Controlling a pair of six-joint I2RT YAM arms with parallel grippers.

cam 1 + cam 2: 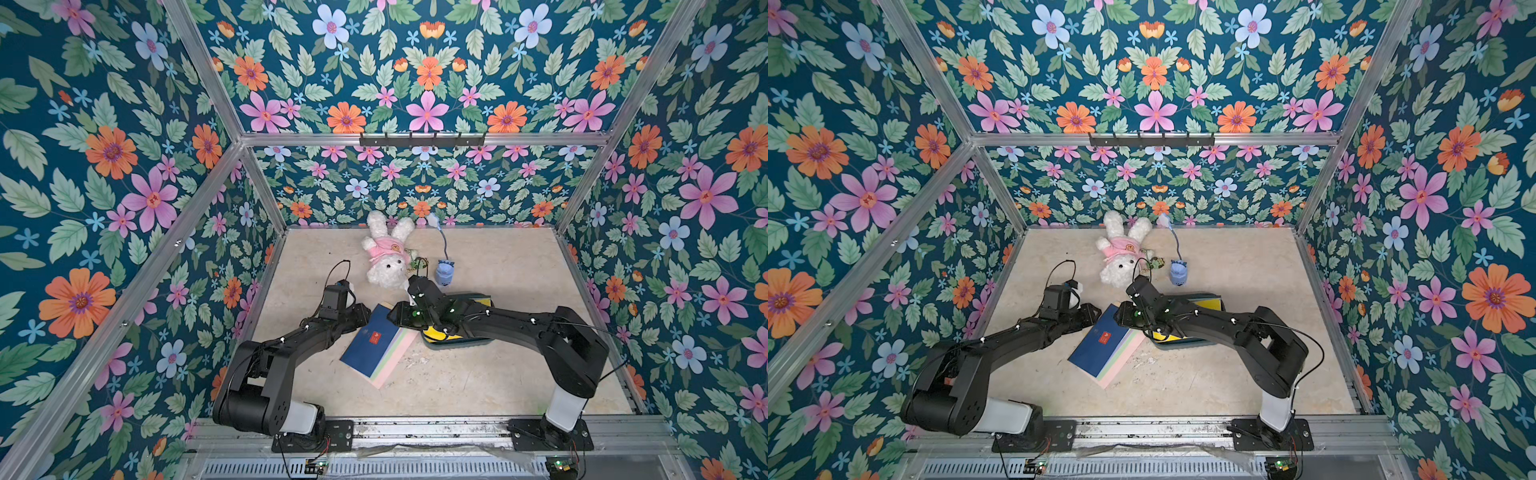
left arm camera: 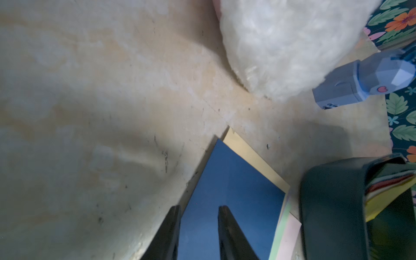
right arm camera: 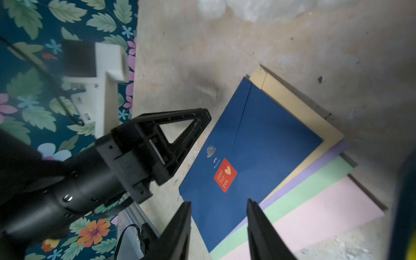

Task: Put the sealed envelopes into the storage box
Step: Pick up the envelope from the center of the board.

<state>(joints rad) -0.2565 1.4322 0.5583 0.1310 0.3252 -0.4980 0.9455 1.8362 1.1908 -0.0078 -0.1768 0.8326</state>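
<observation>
**Two arms meet over the last stack.** The sealed envelopes (image 1: 370,345) still to be stored lie fanned on the desk (image 1: 498,374), just beside the dark teal storage box (image 2: 331,202). The navy envelope (image 3: 258,139), closed with a red "just for you" sticker (image 3: 225,175), is on top. A cream envelope (image 3: 299,112), a lilac envelope (image 3: 326,155), a green envelope (image 3: 315,180) and a pink envelope (image 3: 326,209) show in steps beneath it.

The left claw (image 2: 199,209) has its jaws parted and empty. One finger is over bare desk and the other over navy paper, so it straddles the envelope's long edge; whether it touches the paper cannot be told. The right claw (image 3: 219,202), also parted and holding nothing, hangs over the navy envelope close to its sticker.

The box already holds several envelopes, a yellow envelope (image 2: 382,202) uppermost. A plush rabbit (image 1: 388,257) and a small light-blue toy (image 1: 444,272) lie farther back, apart from the work.

The step in hand looks like the pickup of the navy envelope. The next move likely calls for raising one edge of the flat paper without dragging the sheets below. A claw could then pinch it and carry it the short way to the box.
</observation>
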